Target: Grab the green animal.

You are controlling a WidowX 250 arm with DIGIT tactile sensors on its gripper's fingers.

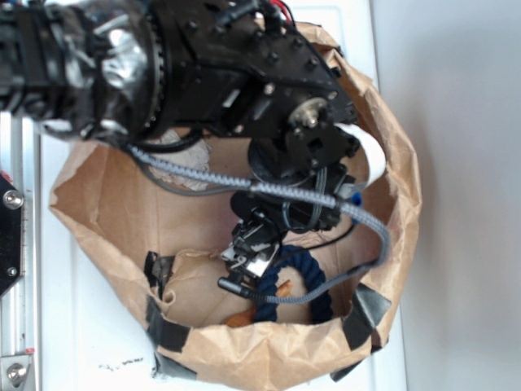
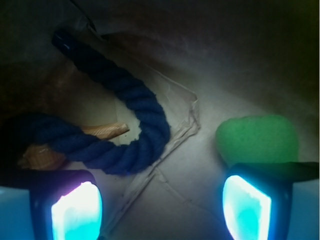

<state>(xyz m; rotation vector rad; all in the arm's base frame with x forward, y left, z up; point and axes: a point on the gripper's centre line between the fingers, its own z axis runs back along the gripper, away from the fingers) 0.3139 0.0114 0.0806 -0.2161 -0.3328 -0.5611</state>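
The hand (image 2: 162, 200) is lowered inside the brown paper bag (image 1: 244, 350), fingers apart and gripping nothing. The green animal (image 2: 257, 140) lies on the bag floor directly ahead of the right-side finger (image 2: 247, 207) in the wrist view, off the centreline of the gap. The navy rope ring (image 2: 125, 130) lies to the other side, over an orange piece (image 2: 105, 131). Assessment: approach made, grasp not yet done; sideways alignment, closing and lifting remain.

Arm reaches steeply downward — end effector (image 2: 162, 202) spread wide, empty.
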